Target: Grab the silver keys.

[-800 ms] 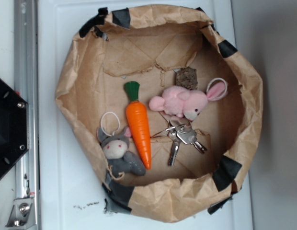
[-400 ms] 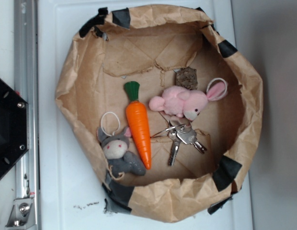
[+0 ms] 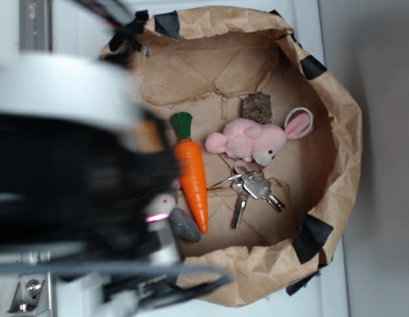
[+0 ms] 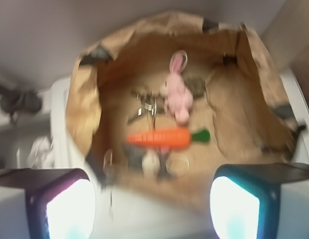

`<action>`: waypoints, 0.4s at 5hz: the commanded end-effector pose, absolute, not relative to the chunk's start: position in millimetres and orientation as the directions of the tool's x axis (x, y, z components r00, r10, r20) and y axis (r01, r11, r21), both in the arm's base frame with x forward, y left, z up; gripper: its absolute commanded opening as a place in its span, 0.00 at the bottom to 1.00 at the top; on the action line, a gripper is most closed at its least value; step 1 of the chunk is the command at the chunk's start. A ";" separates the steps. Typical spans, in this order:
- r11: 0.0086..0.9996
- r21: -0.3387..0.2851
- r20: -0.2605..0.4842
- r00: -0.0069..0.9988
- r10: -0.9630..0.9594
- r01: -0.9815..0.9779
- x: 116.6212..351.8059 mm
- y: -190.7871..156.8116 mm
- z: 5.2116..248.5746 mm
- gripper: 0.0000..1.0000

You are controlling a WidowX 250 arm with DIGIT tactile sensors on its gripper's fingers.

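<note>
The silver keys lie on the floor of a brown paper bag, between an orange toy carrot and the bag's right wall. In the wrist view the keys show blurred, just beyond the carrot. My gripper is open with nothing between its pads. It hangs outside the bag's near rim, well short of the keys. In the exterior view my blurred arm covers the bag's left side, and the jaws cannot be made out there.
A pink plush bunny lies just above the keys, beside a small brown block. A grey plush toy sits left of the carrot, partly hidden by the arm. The bag's crumpled walls with black tape ring everything. A metal rail runs along the left.
My arm has swung in from the left and now blurs over the bag's left side and most of the grey plush. The keys, carrot and bunny have not moved.
</note>
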State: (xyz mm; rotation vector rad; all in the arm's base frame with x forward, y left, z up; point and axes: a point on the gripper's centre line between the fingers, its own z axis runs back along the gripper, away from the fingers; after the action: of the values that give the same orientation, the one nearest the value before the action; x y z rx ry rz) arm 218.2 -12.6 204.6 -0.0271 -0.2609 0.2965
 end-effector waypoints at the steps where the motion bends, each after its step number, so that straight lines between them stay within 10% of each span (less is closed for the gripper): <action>1: 0.917 -0.049 0.224 0.890 0.396 -0.396 253.9 20.8 155.7 1.00; 2: 0.930 -0.035 0.138 0.920 0.366 -0.365 252.2 31.4 138.5 1.00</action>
State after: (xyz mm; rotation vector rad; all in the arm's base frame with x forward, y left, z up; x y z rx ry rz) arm 250.3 22.2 130.3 -0.0070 -0.1140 0.3676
